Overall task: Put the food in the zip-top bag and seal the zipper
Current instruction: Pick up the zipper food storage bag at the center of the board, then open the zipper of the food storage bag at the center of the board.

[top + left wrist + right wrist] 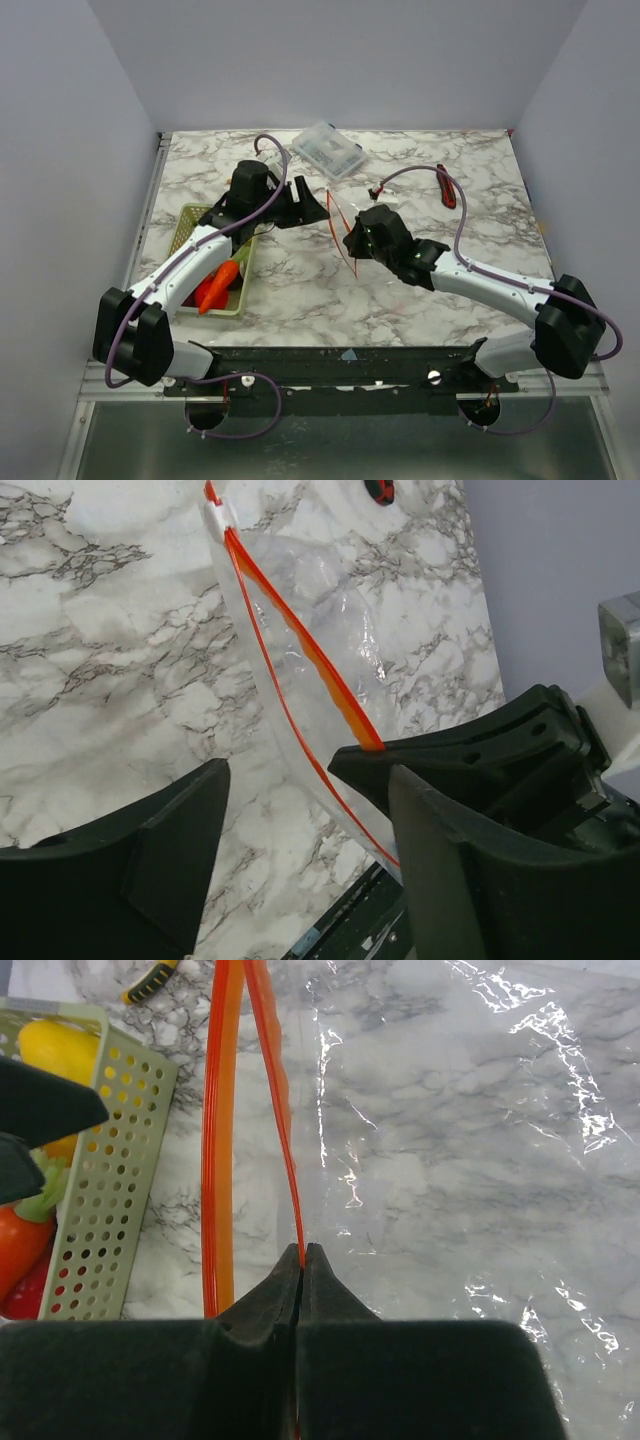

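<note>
The clear zip-top bag (450, 1160) is held up on the marble table with its mouth parted. My right gripper (302, 1250) is shut on the thin lip of the red-orange zipper (285, 1130); the wider lip (220, 1140) hangs free to its left. My left gripper (310, 880) is open just left of the bag (338, 215), and the zipper's near lip (300, 645) runs down between its fingers, close to the right finger (470, 880). The food lies in the basket: an orange carrot (222, 283), a yellow lemon (55, 1045) and a red piece (20, 1245).
The pale green mesh basket (188, 228) sits at the left, under my left arm. A rigid clear lidded box (328, 148) stands at the back, and a dark-red utility knife (446, 187) lies at the back right. Yellow-handled pliers (150, 980) lie beyond the basket.
</note>
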`<state>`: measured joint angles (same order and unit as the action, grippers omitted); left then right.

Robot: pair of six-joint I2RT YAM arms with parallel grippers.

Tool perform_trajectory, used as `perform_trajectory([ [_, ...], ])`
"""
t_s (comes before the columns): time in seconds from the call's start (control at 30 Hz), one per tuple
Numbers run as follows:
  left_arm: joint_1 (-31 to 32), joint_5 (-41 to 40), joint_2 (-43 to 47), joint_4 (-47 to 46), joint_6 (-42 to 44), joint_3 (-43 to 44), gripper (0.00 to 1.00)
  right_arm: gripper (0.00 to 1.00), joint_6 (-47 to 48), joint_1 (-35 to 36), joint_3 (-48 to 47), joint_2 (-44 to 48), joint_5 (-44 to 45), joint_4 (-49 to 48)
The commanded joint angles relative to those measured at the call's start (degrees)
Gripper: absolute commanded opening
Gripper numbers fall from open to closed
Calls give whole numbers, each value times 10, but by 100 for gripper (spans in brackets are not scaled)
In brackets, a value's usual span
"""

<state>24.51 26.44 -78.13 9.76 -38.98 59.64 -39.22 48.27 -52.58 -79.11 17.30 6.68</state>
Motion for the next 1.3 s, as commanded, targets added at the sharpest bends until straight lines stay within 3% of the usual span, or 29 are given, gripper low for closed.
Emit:
perform_trajectory([
  [0.0,9,-6,-12,24,-3,24,55,0,-15,8,-22,-6,43,-23],
  [0.07,11,-5,-22,28,0,29,48,0,-17,12,-21,-7,46,-28],
  [0.37,34,-23,-68,68,37,66,50,0,-7,37,-20,-20,52,-50],
  [0.5,42,-56,-67,86,63,76,33,0,-4,44,-23,-24,61,-51],
  [0.67,56,-92,-61,116,94,87,2,1,-11,44,-30,-22,70,-29],
  [0.7,60,-105,-59,125,93,87,0,2,-13,45,-34,-21,81,-14],
  [0.97,85,-108,-25,140,65,64,0,33,52,44,-83,-30,99,51],
  [1.27,94,-129,19,145,38,30,0,30,90,44,-120,-69,82,69],
])
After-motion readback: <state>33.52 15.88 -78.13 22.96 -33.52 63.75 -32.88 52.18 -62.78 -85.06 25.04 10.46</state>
